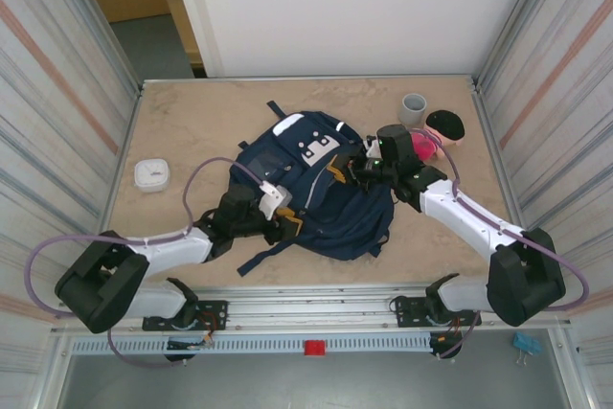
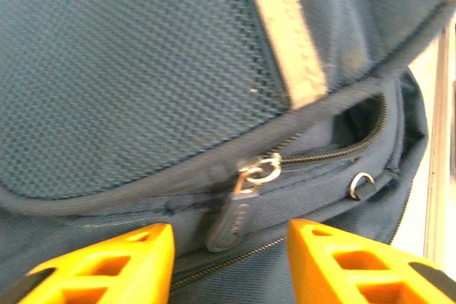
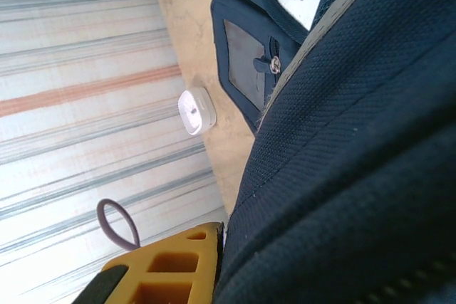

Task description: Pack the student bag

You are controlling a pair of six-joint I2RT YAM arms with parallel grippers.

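The student bag (image 1: 321, 200) is laid flat at the middle of the table (image 1: 192, 122), its white patches turned toward the far side. The left gripper (image 1: 289, 225) is placed at the bag's near left edge. In the left wrist view its orange fingers (image 2: 107, 265) are held wide apart, with nothing between them. A grey zipper pull (image 2: 231, 217) is seen just beyond the gap, on a zip that is parted toward the right. The right gripper (image 1: 357, 171) is set against the bag's right side. One orange finger (image 3: 171, 267) is seen beside the fabric; the gripper is shut. A small white round object (image 1: 151, 174) is noted well to the left, and a grey cup (image 1: 413, 108) at the far right.
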